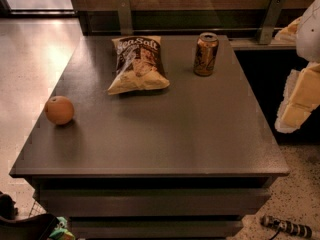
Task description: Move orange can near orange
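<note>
End effector (298,104): pale, blocky, at the right edge of the view, out past the desk's right side and holding nothing; it is open.
Desk (175,139): dark, flat top, with its front edge nearest the camera and drawer-like fronts below.
Orange (59,110): rests near the front-left, just beside the desk's left edge, well apart from everything else.
Sea salt chip bag (137,64): lies flat toward the back, between the orange and the can on the diagonal.
Orange can (206,54): stands upright at the back, right of the bag and apart from it, untouched and not yet moved.
Stage: judged as the start, with the reach to the can yet to be made.
Risk, can: it is upright and narrow, so an off-centre or high contact would likely tip it and send it rolling.
Risk, bag: a low, straight carry toward the orange crosses the bag and could snag or drag it.
Risk, orange: it is round and close to the edge, so a bump while setting the can down could roll it off the desk.
</note>
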Available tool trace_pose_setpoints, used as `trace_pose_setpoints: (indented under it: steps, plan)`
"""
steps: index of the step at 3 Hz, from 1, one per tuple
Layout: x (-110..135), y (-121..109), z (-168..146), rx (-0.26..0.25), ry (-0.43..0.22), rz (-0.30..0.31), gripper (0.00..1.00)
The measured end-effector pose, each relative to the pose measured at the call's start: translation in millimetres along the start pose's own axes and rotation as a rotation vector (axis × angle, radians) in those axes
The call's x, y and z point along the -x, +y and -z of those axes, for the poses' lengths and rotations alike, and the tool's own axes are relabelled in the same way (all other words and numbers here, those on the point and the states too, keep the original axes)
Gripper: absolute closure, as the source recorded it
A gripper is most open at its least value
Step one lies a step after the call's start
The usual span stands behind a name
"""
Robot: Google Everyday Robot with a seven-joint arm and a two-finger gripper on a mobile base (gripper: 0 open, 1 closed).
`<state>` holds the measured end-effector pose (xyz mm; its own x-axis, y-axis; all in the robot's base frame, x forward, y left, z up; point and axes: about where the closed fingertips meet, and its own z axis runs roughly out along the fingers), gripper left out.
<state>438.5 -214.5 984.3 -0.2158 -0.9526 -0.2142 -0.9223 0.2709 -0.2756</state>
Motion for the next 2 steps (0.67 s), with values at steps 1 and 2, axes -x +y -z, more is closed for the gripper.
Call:
trace_pose_setpoints:
  steps: [1, 2]
  plan:
    - [0, 0, 0, 0.000, 0.000, 0.000, 0.00]
    - [-6, -11, -4, -0.019, -0.034, -0.022, 0.00]
